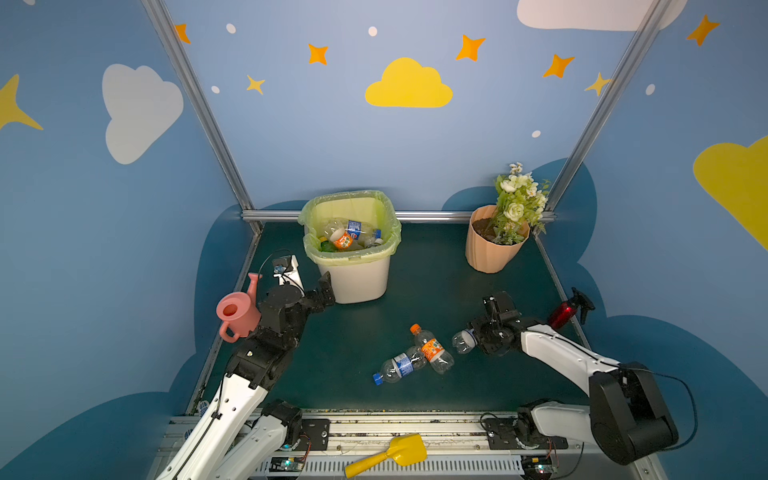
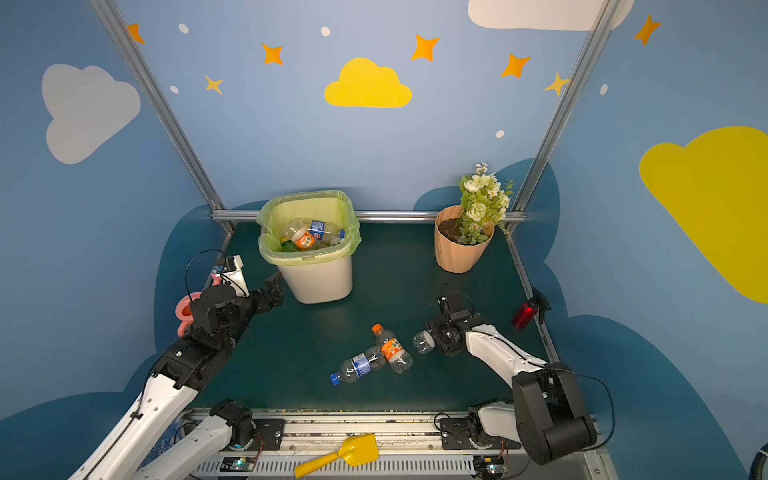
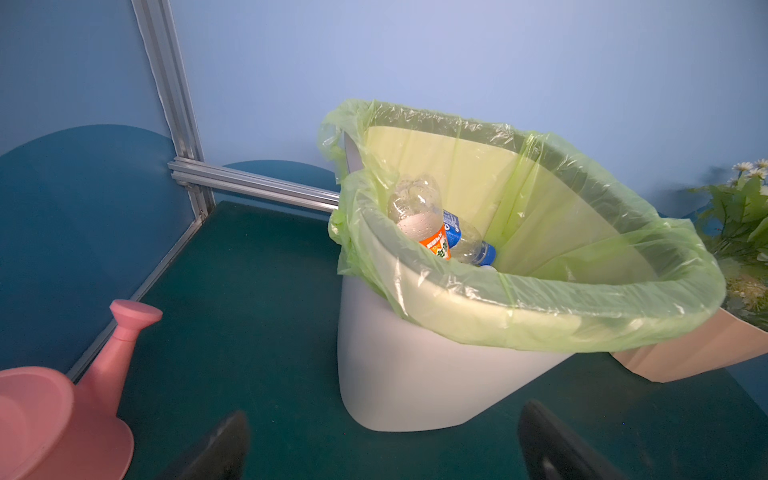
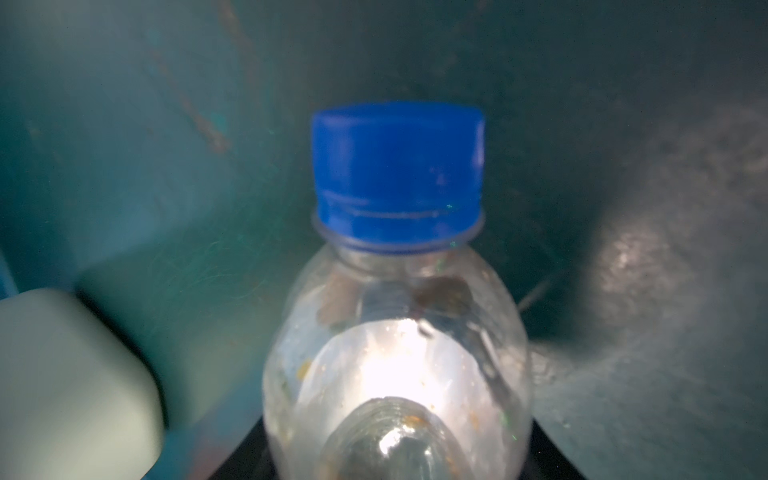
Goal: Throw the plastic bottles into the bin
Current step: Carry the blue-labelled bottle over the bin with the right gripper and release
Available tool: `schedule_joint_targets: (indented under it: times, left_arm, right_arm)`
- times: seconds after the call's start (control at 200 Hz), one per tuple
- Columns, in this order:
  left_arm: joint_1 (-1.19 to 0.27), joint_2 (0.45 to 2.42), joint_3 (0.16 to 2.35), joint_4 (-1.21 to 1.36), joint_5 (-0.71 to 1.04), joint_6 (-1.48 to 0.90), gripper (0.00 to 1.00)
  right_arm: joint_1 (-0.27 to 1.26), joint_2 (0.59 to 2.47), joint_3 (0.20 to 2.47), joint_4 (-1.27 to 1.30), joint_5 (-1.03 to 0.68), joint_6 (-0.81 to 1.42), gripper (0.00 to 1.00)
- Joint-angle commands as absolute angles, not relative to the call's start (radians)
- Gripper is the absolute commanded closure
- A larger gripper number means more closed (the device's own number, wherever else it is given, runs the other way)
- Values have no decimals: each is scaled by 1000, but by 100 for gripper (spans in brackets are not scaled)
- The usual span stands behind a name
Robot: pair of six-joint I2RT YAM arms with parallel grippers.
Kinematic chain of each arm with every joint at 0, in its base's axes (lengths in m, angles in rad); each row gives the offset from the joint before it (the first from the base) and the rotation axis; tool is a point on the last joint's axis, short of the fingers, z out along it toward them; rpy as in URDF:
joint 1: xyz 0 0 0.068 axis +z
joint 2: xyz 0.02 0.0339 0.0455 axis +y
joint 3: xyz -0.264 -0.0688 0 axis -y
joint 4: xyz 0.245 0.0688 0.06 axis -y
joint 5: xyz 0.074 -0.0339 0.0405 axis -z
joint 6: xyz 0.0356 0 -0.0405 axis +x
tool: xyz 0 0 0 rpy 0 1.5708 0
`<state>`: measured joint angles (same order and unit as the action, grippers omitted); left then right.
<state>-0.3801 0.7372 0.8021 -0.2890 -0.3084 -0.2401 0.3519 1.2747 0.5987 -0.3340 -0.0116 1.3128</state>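
The bin, off-white with a light-green bag, stands at the back left and holds several plastic bottles. Two more lie touching each other mid-table: an orange-labelled bottle and a blue-labelled bottle. My right gripper is shut on a clear bottle just right of them. The right wrist view shows this blue-capped bottle between the jaws. My left gripper is open and empty by the bin's front left corner. Its fingers stand wide apart before the bin.
A pink watering can sits against the left arm at the table's left edge. A peach flower pot stands at the back right. A red spray bottle is by the right edge. A yellow scoop lies on the front rail.
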Motion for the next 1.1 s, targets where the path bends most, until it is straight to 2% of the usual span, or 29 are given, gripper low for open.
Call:
schedule_joint_targets:
  times: [0.0,0.25,0.595,0.926,1.096]
  left_arm:
    - [-381,730,824,-293,-328,-240,0]
    - [-381,727,821,-311,-347,-246,0]
    - [-383,722,811,-313,-347,-248,0]
    - [-384,715,803,-316,-348,-250,0]
    - [-385,698,798,-322,-354,-254,0]
  right_arm:
    - [344,1239,626,-288,12,1269,44]
    - [316,1184,666,-156,-21,1166,46]
    - [298,1185,944,-72,-56,1000,46]
    - [299,1375,1335,29,-212,876,46]
    - [362,1504,1536,77,-275,850,46]
